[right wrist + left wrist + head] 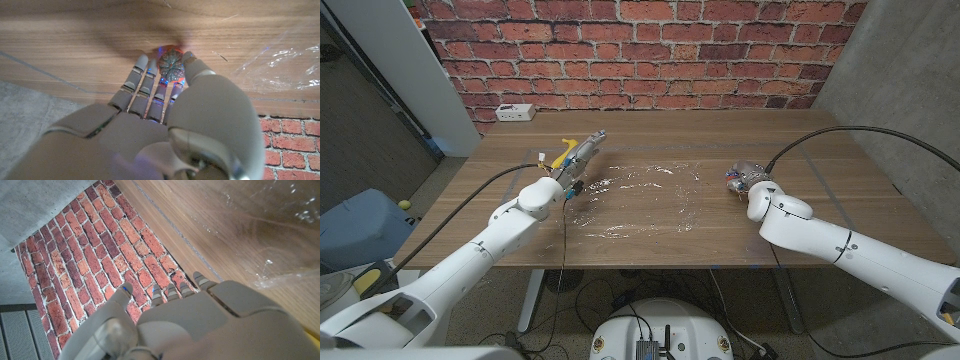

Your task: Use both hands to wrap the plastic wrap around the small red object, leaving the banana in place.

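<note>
Plastic wrap [638,198] lies spread and crinkled across the middle of the wooden table [820,160], while the small red object [171,63] sits off the sheet toward the table's right edge, just beyond the film's border. The right hand [748,184] reaches over it, fingers [141,85] and thumb closing around the piece, though a firm grip cannot be confirmed. The left hand [578,160] hovers at the wrap's far left corner, fingers extended and holding nothing, just beside the banana [560,155]. Done well, this step likely means seating the object securely, carrying it to the sheet's centre, and keeping the left hand off the banana when lifting the film's edge.
</note>
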Motion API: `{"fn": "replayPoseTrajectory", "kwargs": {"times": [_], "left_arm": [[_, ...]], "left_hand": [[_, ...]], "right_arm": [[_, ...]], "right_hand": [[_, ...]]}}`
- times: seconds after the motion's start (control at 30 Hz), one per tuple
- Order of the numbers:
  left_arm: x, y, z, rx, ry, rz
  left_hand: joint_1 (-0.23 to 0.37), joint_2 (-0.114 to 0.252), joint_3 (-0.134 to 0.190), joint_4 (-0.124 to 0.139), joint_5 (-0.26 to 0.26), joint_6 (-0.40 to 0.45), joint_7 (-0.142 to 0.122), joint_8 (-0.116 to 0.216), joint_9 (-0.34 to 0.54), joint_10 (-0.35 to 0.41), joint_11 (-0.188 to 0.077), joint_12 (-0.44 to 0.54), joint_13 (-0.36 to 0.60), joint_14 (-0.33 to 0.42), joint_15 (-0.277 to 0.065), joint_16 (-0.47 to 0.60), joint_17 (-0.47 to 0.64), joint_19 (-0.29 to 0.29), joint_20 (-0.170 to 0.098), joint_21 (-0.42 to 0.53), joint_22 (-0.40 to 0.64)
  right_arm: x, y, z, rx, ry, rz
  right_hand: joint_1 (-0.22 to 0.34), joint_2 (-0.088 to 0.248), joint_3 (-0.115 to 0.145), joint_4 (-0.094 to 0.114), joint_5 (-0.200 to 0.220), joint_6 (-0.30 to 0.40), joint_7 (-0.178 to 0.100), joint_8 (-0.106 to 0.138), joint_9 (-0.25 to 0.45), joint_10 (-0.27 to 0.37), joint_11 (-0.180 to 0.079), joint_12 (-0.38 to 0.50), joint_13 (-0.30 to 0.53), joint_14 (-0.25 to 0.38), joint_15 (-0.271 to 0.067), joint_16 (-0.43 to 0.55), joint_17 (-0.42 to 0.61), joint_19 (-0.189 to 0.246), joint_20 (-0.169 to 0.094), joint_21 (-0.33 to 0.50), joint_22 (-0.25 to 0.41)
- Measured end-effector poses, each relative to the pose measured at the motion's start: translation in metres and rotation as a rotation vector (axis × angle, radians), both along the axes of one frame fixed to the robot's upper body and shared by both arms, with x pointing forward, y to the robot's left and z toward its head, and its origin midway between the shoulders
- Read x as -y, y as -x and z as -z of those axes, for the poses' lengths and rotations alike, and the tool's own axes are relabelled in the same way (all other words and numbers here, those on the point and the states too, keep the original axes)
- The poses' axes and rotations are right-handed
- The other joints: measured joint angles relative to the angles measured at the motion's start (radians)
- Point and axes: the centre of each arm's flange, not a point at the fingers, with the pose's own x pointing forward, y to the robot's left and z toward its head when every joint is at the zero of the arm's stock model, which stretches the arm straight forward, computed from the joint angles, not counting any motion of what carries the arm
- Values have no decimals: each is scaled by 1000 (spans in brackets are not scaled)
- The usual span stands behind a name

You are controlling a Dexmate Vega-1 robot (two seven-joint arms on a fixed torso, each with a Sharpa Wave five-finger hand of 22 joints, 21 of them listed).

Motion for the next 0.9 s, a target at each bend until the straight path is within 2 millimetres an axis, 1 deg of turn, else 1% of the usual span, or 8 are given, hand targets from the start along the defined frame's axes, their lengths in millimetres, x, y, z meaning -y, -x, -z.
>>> {"fn": "replayPoseTrajectory", "kwargs": {"times": [0.13,0.23,0.3,0.37,0.47,0.67,0.8,0.9], "left_arm": [[-1,0,1,-2,2,-1],[-1,0,1,-3,3,-1],[-2,0,2,-4,4,-2],[-2,0,3,-5,5,-4],[-3,1,3,-6,5,-5],[-3,2,3,-3,1,-3],[-2,4,2,-6,-13,-5],[-3,6,3,-12,-28,-10]], "left_hand": [[0,0,0,0,0,0,0,-7,0,0,0,0,0,0,0,0,0,0,0,0,0],[0,0,0,0,0,0,0,-7,0,0,0,0,0,0,0,0,0,0,0,0,0],[0,0,-4,-4,0,0,0,-7,0,0,0,0,0,0,0,0,0,0,0,0,0],[0,0,-4,-4,0,0,0,-7,0,0,0,-1,0,0,0,0,0,0,0,0,0],[0,0,-4,-4,0,0,0,-7,0,0,0,-4,0,0,0,0,0,0,0,0,0],[0,0,-4,-4,0,0,0,-7,0,0,0,-4,0,0,0,0,0,0,0,0,0],[0,0,-4,-4,0,0,0,-7,0,6,1,-4,0,5,-2,0,0,1,1,0,0],[0,0,-8,-8,0,14,7,-7,0,29,1,1,0,21,2,0,0,15,15,4,0]], "right_arm": [[-1,-1,1,16,13,12],[0,-1,0,29,19,18],[0,-1,-1,44,24,19],[0,-1,2,60,26,20],[1,0,4,84,27,19],[0,5,5,145,30,8],[-4,10,1,199,37,-10],[-8,14,-1,232,44,-26]], "right_hand": [[92,-8,-8,2,-6,99,1,18,8,73,-8,29,20,53,24,79,68,15,-15,48,7],[130,-40,-15,2,-2,181,8,39,17,145,-7,64,39,79,50,110,68,24,-13,92,14],[150,-60,-25,8,5,247,14,59,27,200,4,91,41,115,60,124,75,29,-14,139,25],[154,-64,-28,10,6,283,20,71,34,214,18,111,41,137,68,124,148,29,-14,174,34],[155,-65,-34,13,9,305,30,81,40,214,18,142,41,150,70,124,148,29,-14,202,39],[158,-68,-34,13,9,314,31,81,44,218,22,151,41,155,75,124,221,29,-14,223,44],[159,-69,-38,17,9,319,33,81,44,218,22,162,41,167,78,124,221,31,-12,232,44],[159,-69,-38,17,9,319,33,81,46,220,24,162,41,167,77,124,242,31,-12,238,45]]}}
